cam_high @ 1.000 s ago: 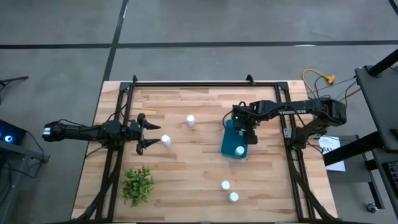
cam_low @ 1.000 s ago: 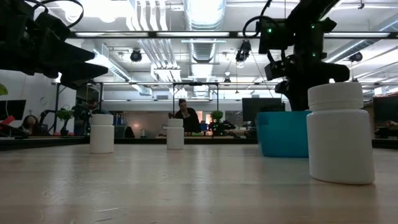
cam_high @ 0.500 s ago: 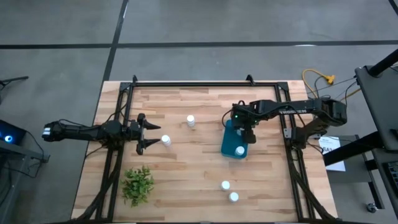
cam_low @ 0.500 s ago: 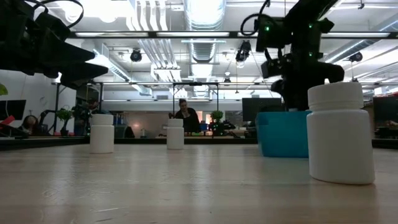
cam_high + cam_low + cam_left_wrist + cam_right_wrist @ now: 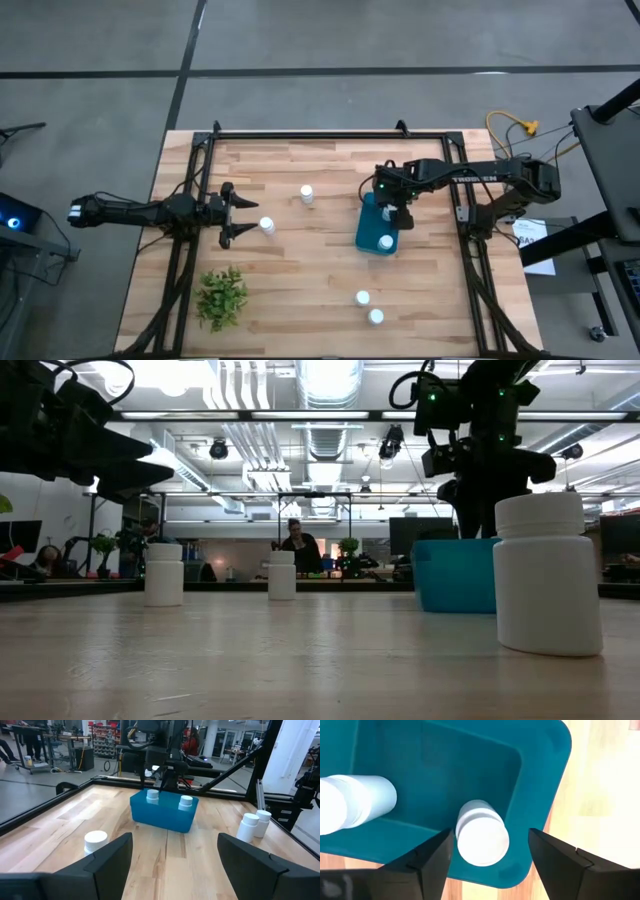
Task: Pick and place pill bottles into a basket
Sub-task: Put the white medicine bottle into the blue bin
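The right end effector [image 5: 397, 214] hangs over the far end of the teal basket [image 5: 372, 235], fingers apart around nothing; two pill bottles [image 5: 481, 833] stand inside. The left end effector [image 5: 236, 214], spread wide, waits near the worktop's [image 5: 300, 290] left edge beside another bottle [image 5: 267, 225].

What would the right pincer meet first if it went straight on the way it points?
Most likely the bottle standing in the basket, which sits directly between the open fingers of the right pincer pointing down into it. How far above the cap it is cannot be judged.
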Motion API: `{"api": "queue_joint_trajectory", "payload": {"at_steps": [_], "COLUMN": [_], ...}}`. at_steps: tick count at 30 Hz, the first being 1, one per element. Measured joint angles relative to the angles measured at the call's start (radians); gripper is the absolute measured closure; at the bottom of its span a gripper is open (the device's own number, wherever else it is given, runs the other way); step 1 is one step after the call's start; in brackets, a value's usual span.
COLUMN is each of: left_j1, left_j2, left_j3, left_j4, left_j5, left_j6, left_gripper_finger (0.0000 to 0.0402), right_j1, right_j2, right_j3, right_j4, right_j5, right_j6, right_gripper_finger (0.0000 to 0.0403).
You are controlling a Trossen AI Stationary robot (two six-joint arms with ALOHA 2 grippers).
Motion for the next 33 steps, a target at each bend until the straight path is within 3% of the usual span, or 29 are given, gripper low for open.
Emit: {"api": "queue_joint_trajectory", "payload": {"at_steps": [15,19,33], "left_j1": [0.0,0.0,0.001], "left_j2": [0.0,-0.001,0.0], "left_j3": [0.0,0.0,0.0], "left_j4": [0.0,0.0,0.0], "left_j5": [0.0,0.0,0.0], "left_j6": [0.0,0.0,0.0], "left_gripper_finger": [0.0127,0.0127,0.0127], "right_j1": [0.049,0.126,0.476], "right_j2": [0.0,-0.001,0.042], "right_j3": [0.178,0.218,0.366], "right_j4": [-0.184,-0.183,-0.182], "right_j5": [-0.026,-0.06,-0.028], "right_j6": [0.05,0.079,0.248], "right_gripper_finger": [0.0099,0.0104,0.0115]}}
